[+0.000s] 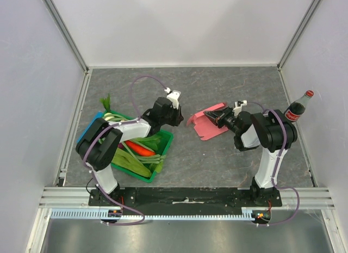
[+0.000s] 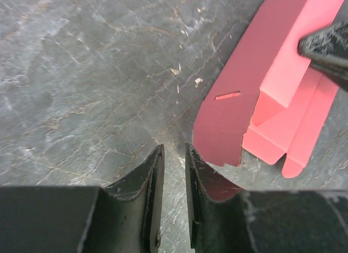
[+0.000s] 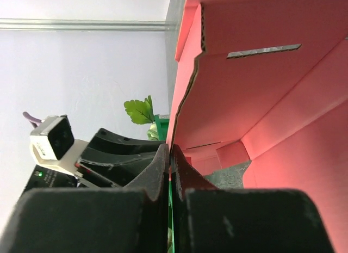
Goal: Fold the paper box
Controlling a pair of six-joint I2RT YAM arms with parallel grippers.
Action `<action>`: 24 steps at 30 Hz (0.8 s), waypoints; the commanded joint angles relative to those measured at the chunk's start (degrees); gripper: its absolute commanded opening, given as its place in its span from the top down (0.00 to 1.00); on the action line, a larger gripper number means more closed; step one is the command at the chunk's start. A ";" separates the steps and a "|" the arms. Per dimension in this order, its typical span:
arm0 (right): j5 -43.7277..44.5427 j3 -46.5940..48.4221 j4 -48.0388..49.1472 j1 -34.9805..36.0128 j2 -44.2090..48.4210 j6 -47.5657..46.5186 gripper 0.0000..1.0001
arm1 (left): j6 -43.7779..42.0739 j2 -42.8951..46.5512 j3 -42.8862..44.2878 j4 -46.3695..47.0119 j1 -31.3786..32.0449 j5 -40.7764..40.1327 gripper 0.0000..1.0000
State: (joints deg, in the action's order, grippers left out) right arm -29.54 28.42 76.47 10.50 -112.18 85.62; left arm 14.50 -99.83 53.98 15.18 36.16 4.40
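The pink paper box (image 1: 208, 124) lies partly unfolded on the grey table between the two arms, one flap raised. My right gripper (image 1: 216, 118) is shut on the edge of a flap; in the right wrist view the jaws (image 3: 170, 150) pinch the thin card wall of the paper box (image 3: 261, 100). My left gripper (image 1: 178, 115) is just left of the box. In the left wrist view it (image 2: 174, 149) stands slightly open with only a narrow gap and nothing between the jaws, its right finger beside the slotted flap of the paper box (image 2: 239, 100).
A green crate (image 1: 163, 155) of vegetables sits under the left arm, with a blue item (image 1: 87, 130) at its left. A cola bottle (image 1: 298, 107) stands at the right wall. Walls enclose the table on three sides.
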 commanded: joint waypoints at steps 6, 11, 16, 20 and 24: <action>1.41 0.23 6.42 -0.31 -1.99 1.12 1.00 | -8.78 -5.11 2.45 10.65 4.97 4.55 0.72; 2.03 -0.03 5.80 -0.31 -1.64 0.95 1.00 | -9.85 -6.34 3.33 14.17 5.94 6.58 0.72; 2.56 -0.56 6.32 -0.39 -1.81 1.30 1.00 | -9.93 -7.66 5.17 14.70 6.73 4.48 0.71; 2.64 -0.56 7.12 -0.31 -1.81 2.09 1.00 | -12.30 -8.27 5.18 15.75 8.04 -2.81 0.67; 2.65 -0.30 6.42 -0.04 -1.55 2.44 1.00 | -16.85 -8.80 5.53 14.72 8.14 -1.43 0.59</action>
State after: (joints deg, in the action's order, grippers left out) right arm -26.76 28.53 77.58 9.96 -113.10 88.55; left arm 4.32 -107.61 56.82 25.63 43.66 3.70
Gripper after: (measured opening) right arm 0.007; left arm 0.390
